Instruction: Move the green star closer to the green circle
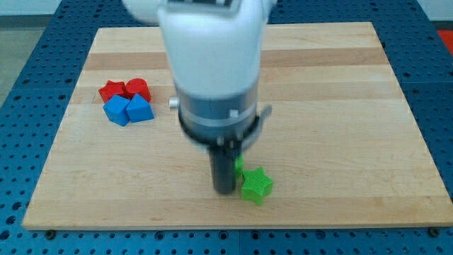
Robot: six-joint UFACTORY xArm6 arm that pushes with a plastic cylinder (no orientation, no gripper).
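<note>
The green star (pixel 256 185) lies near the view's bottom edge of the wooden board, a little right of centre. My tip (pixel 225 190) is the lower end of the dark rod, just to the left of the star and close to touching it. A sliver of another green block (pixel 239 163), likely the green circle, shows just above the star, mostly hidden behind the rod.
Two red blocks (pixel 125 90) and two blue blocks (pixel 129 110) sit clustered at the view's left on the board (pixel 340 106). The arm's large white and grey body (pixel 216 64) covers the board's upper middle. A blue perforated table surrounds the board.
</note>
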